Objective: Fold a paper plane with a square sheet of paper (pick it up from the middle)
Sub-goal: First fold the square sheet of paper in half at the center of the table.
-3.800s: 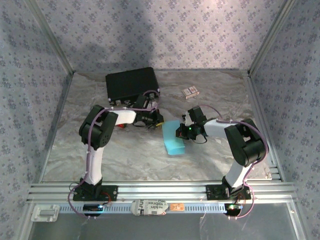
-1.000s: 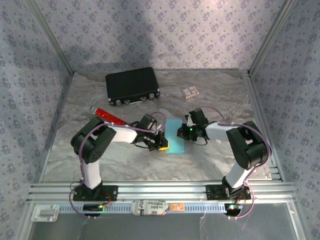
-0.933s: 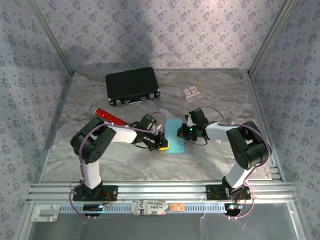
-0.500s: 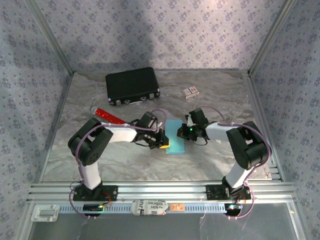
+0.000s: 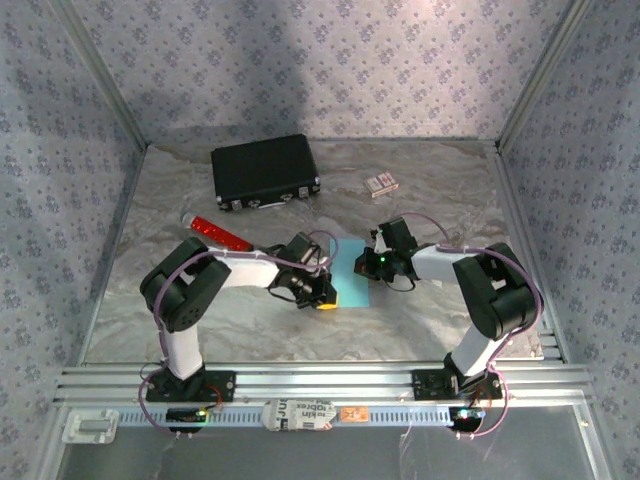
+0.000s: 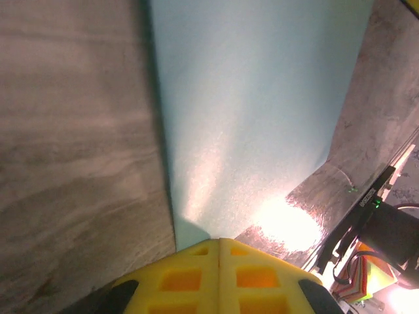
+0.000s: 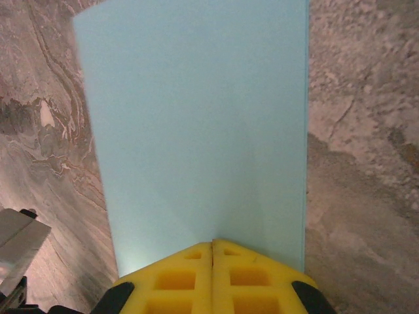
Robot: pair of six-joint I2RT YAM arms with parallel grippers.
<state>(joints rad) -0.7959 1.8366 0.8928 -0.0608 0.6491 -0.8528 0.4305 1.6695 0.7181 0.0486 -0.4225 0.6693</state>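
Note:
The square sheet of paper (image 5: pixel 352 276) lies flat on the marbled table as a narrow light cyan-blue rectangle, apparently folded in half. My left gripper (image 5: pixel 324 299) is shut, its yellow tip resting at the sheet's near left corner; in the left wrist view the paper (image 6: pixel 249 98) stretches away from the closed tip of the left gripper (image 6: pixel 219 242). My right gripper (image 5: pixel 366 266) is shut too, its tip down on the sheet's right edge. In the right wrist view the right gripper (image 7: pixel 213 243) touches the paper (image 7: pixel 196 131), with nothing between the jaws. No paper plane shape is formed.
A black case (image 5: pixel 265 171) stands at the back left. A red tube (image 5: pixel 220 233) lies behind the left arm, and a small patterned box (image 5: pixel 380 183) sits at the back right. Aluminium rails (image 5: pixel 320 380) run along the near edge, and patterned walls close in the sides.
The left gripper has come in from beside the black case to the paper, then slid a little toward the sheet's near end. The right gripper has stayed on the paper.

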